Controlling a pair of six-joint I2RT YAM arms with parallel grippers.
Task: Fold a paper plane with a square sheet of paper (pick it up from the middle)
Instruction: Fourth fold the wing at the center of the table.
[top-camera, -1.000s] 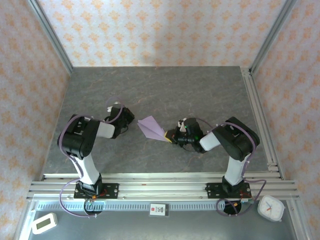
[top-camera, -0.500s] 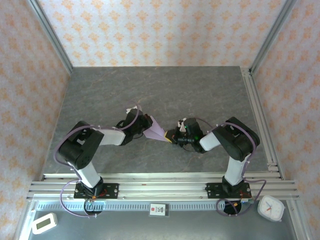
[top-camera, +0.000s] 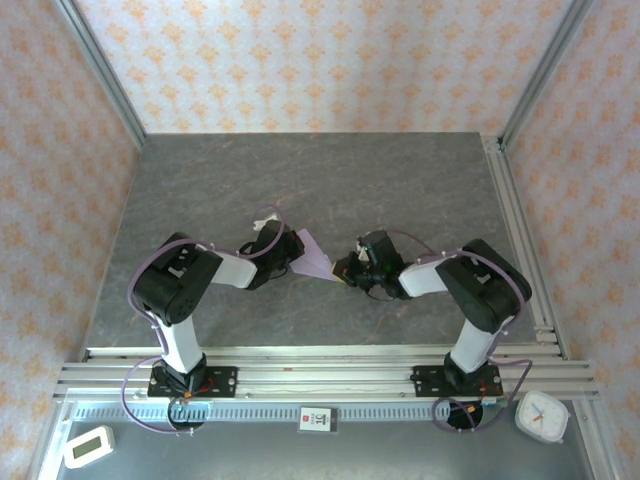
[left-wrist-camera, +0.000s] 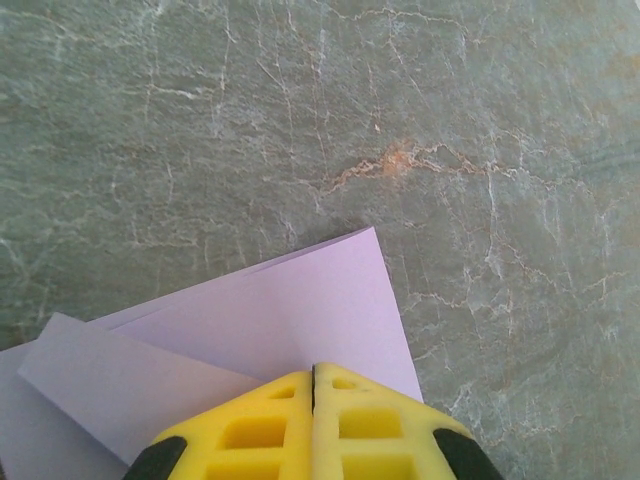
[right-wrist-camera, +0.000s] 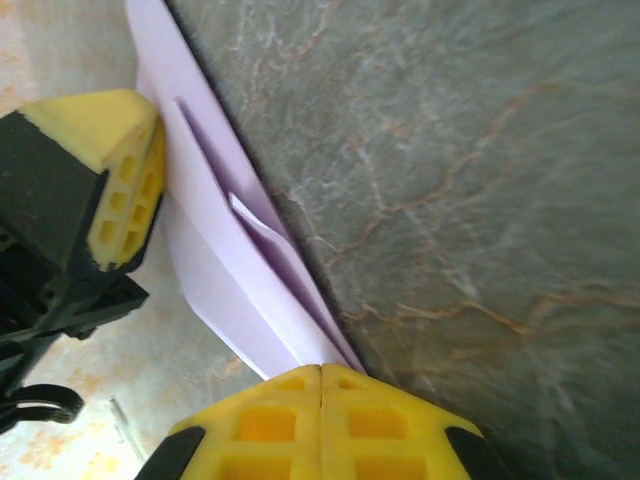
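The square sheet of paper is folded into a pale lilac pointed paper plane (top-camera: 312, 256) lying mid-table between the two grippers. My right gripper (top-camera: 341, 272) is shut on its narrow tip; in the right wrist view the folded layers (right-wrist-camera: 215, 235) run straight into the closed yellow fingertips of the right gripper (right-wrist-camera: 320, 369). My left gripper (top-camera: 292, 257) is shut, its tips resting on the wide end of the paper (left-wrist-camera: 270, 315), with no paper between the fingers of the left gripper (left-wrist-camera: 314, 366). The left gripper's yellow finger (right-wrist-camera: 118, 180) shows against the paper's wing.
The grey marbled table top (top-camera: 300, 180) is walled by patterned panels. An aluminium rail (top-camera: 525, 245) runs along the right side and more rails (top-camera: 320, 365) along the front. A white clock (top-camera: 541, 416) and a small timer (top-camera: 88, 446) sit at the near edge.
The left arm has swung right and its shut gripper has come onto the wide end of the paper. The right gripper has stayed in place, still holding the tip.
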